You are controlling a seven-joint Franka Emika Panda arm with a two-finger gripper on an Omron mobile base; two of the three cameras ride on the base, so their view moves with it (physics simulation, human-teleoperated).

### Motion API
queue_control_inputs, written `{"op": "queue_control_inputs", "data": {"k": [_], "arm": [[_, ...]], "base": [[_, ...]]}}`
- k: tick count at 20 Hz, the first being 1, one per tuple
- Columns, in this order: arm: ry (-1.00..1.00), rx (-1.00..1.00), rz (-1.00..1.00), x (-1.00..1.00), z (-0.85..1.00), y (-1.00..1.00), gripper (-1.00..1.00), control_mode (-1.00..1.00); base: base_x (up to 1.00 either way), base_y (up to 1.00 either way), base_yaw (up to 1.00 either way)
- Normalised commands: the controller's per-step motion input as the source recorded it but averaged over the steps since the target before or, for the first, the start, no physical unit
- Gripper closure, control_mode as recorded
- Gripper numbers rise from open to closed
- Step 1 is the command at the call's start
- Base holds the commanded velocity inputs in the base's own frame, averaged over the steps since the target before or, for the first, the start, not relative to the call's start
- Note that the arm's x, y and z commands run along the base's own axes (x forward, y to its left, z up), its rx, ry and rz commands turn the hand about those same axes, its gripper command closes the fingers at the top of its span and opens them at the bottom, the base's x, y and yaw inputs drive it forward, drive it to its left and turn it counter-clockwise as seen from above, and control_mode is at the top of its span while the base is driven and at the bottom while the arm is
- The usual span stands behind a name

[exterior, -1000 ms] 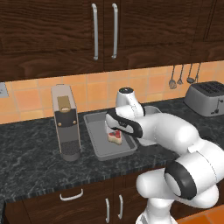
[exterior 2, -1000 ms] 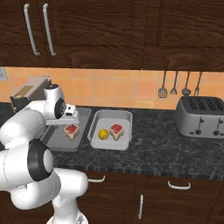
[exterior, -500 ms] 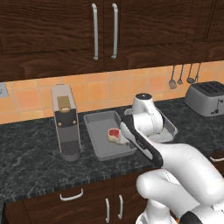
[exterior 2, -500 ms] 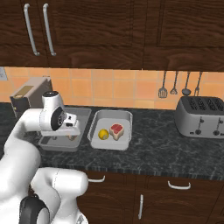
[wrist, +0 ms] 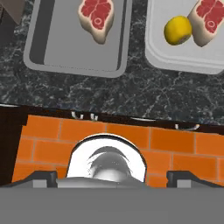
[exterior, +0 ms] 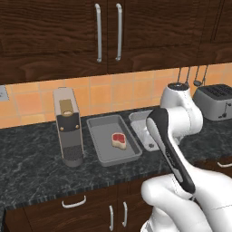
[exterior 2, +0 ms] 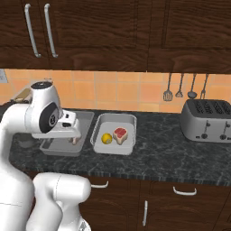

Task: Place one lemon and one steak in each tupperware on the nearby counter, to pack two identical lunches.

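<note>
on the counter (exterior: 36,167), two unlabelled tupperware trays (dark (wrist: 65,52), light (wrist: 175,57)), no legible writing

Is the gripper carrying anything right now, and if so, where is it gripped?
Nothing is held. The hand view shows no item between the fingers; one steak lies in the darker tupperware, the other steak and the lemon in the lighter tupperware.

We see a glossy white arm (exterior: 181,122) of rounded, bulbous segments, with dark grey joint bands, a round grey cap on top, and smooth seamless shells.
</note>
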Motion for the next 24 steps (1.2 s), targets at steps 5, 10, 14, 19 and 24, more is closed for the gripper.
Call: {"op": "queue_control_inputs", "data": {"k": [5,10,14,19,24], "arm": [[-0.08,0.00,0.00,-0.80,0.44,-0.27,-1.00,-1.00],[-0.08,0.00,0.00,-0.28,0.05,-0.07,-1.00,-1.00],[0.00,0.00,0.00,0.00,0.00,0.00,-1.00,-1.00],[0.00,0.00,0.00,0.00,0.00,0.00,-1.00,1.00],[0.00,0.00,0.00,0.00,0.00,0.00,-1.00,1.00]], "base": [[0.00,0.00,0.00],[0.00,0.00,0.00],[0.00,0.00,0.00],[-0.11,-0.04,-0.01],[-0.87,-0.65,-0.26]]}}
